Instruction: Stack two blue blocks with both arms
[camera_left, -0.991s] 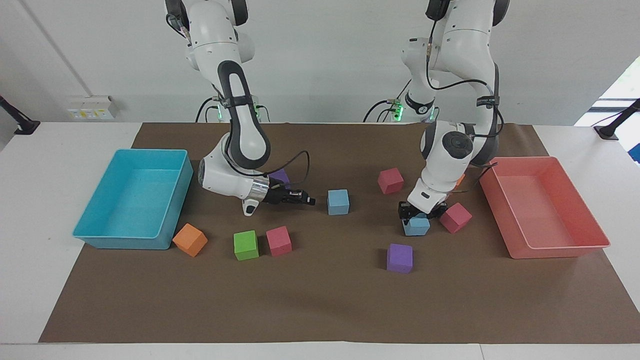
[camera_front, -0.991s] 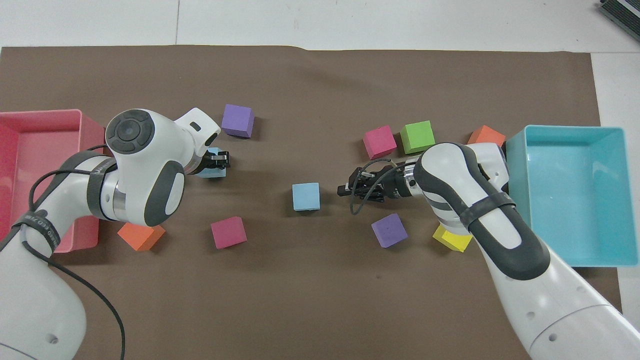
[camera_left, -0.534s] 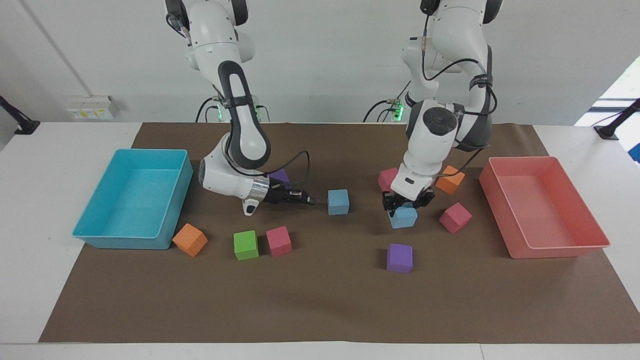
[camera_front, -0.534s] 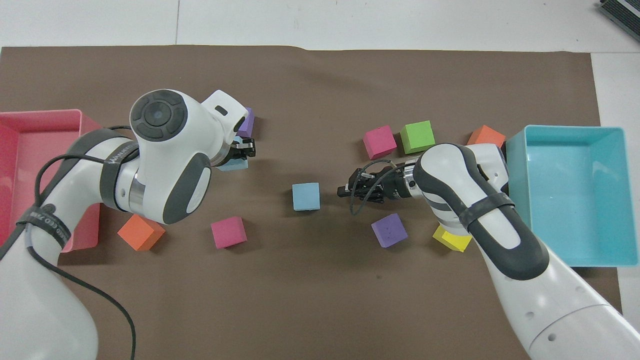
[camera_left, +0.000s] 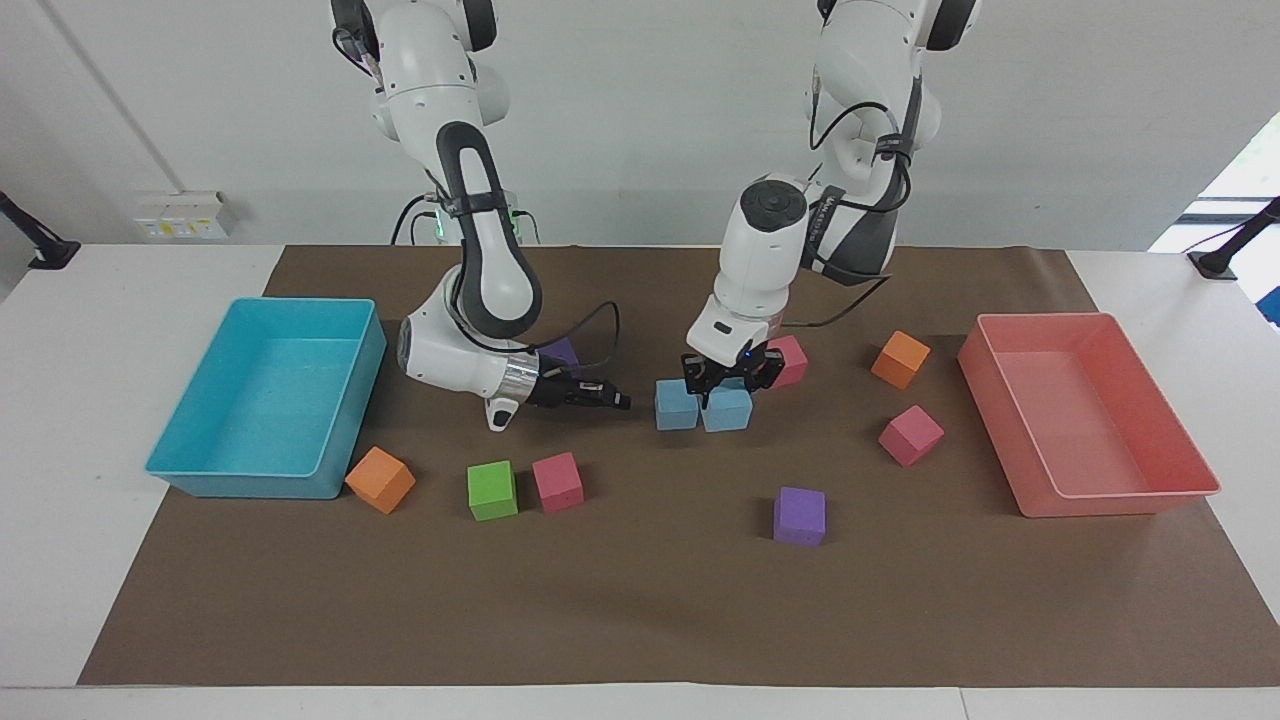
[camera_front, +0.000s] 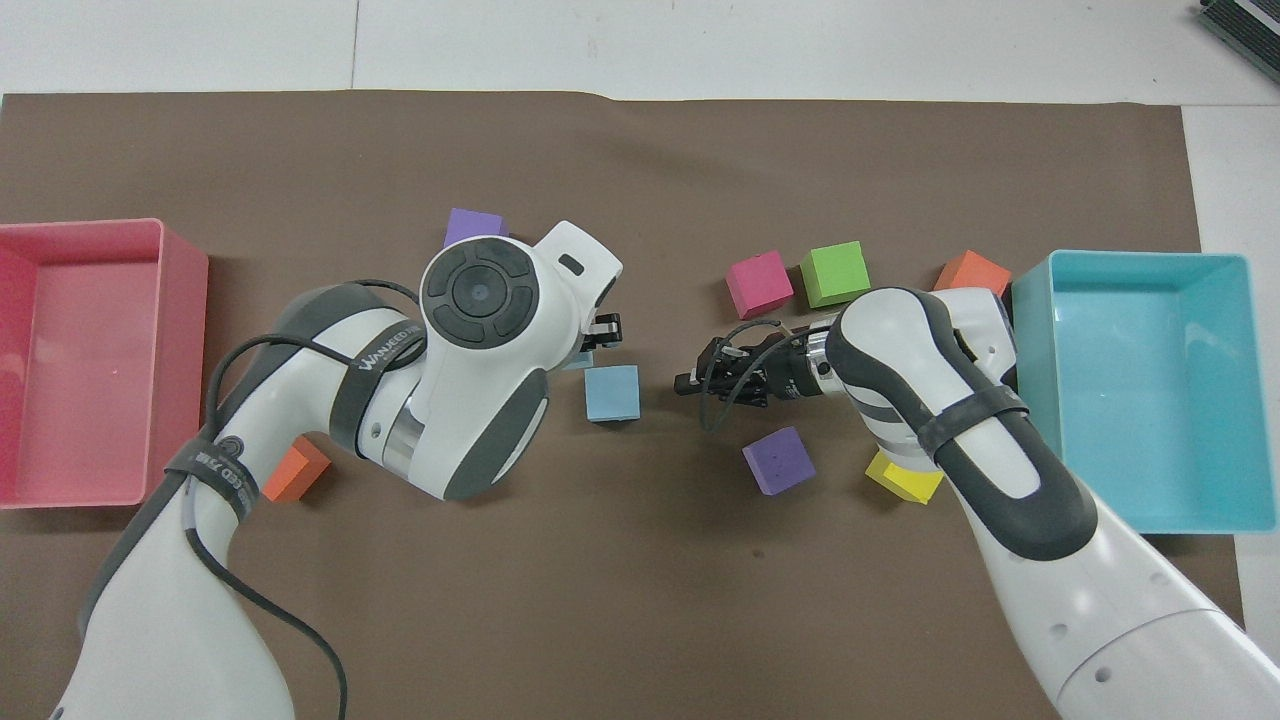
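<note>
Holding: the left claw (camera_left: 727, 383) grips one blue block (camera_left: 727, 409), fingers pinched on its top (block carried clear of the bench).
Held block: near the second blue block (camera_left: 676, 404) but higher up, the two seemingly touching in the facing view, not yet one on the other.
Second blue block: on the brown mat (camera_left: 640, 600), between the two claws, toward the right arm's end from the left claw.
Right claw (camera_left: 618, 402): shut on nothing, fingertips together, lying level just above the mat and pointing at the second blue block, a small gap apart; this arm waits.
Near the left claw: a pink block (camera_left: 791, 361) just beside it toward the left arm's end; a purple block (camera_left: 799, 515) farther from the robots.
Near the right claw: a green block (camera_left: 492, 490) and another pink block (camera_left: 557, 481), farther from the robots.
Trays: a turquoise tray (camera_left: 190, 465) at the right arm's end, a pink tray (camera_left: 1120, 500) at the left arm's end of the bench.
</note>
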